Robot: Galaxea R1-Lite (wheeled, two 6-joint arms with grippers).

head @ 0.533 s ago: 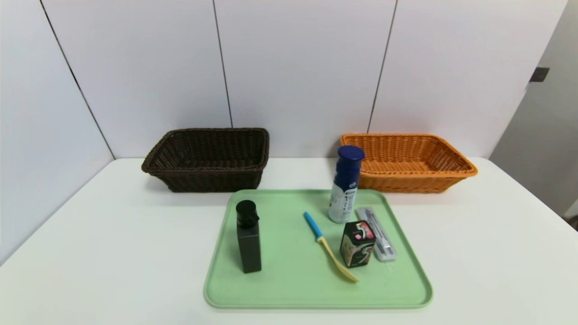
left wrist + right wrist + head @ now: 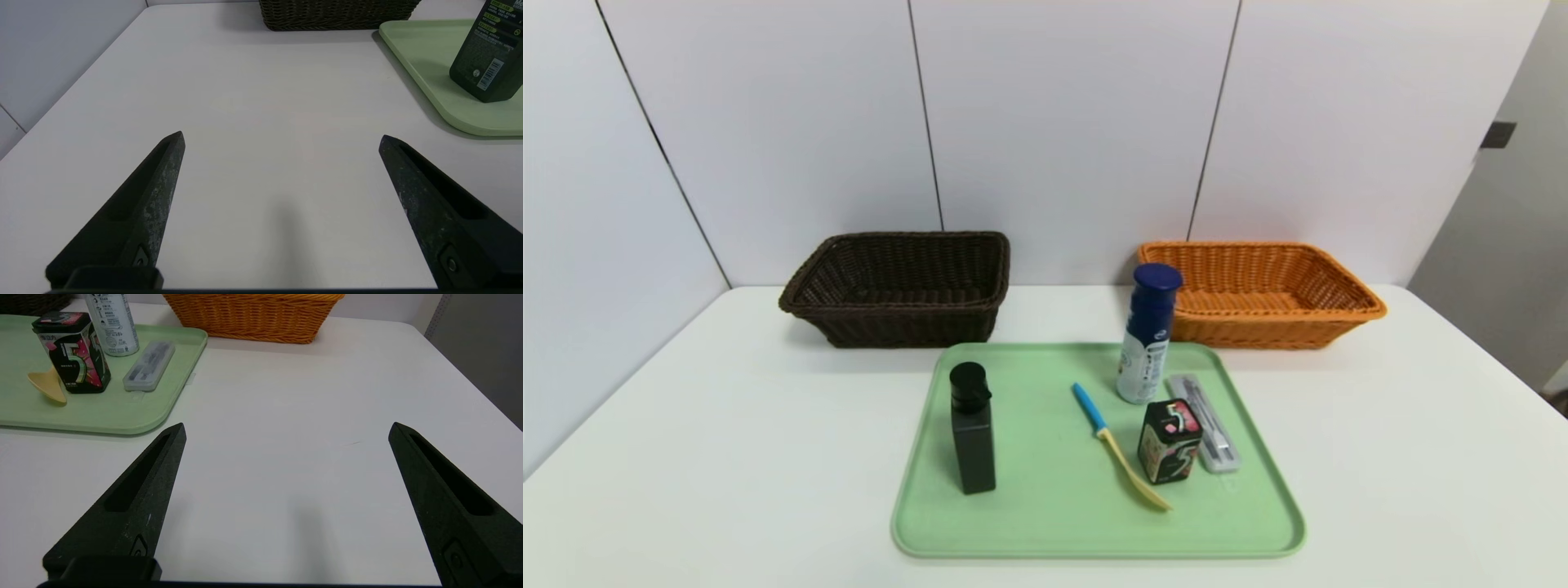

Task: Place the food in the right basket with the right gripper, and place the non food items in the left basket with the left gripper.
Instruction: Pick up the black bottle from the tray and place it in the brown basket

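Left fingers: the left gripper has them spread wide with nothing between, over the bench to the left of the tray.
Right fingers: the right gripper is spread just as wide, holding nothing, over the bench to the right of the tray.
Bench: the white bench lies bare along both sides of the tray, open up to its side edges.
Tray: green, low-rimmed, with bare surface between the black bottle and the spoon.
Black bottle: the black bottle is upright near the tray's left edge.
Spoon: the blue-handled spoon lies slantwise, its yellow end near the box.
Box: the dark box stands between spoon and case.
Case: the clear case lies along the tray's right edge.
Blue-capped bottle: the blue-capped bottle is upright near the far edge.
Left basket: the dark brown basket, beyond the tray's far left corner, is empty.
Right basket: the orange basket, beyond the far right corner, shows no items inside.
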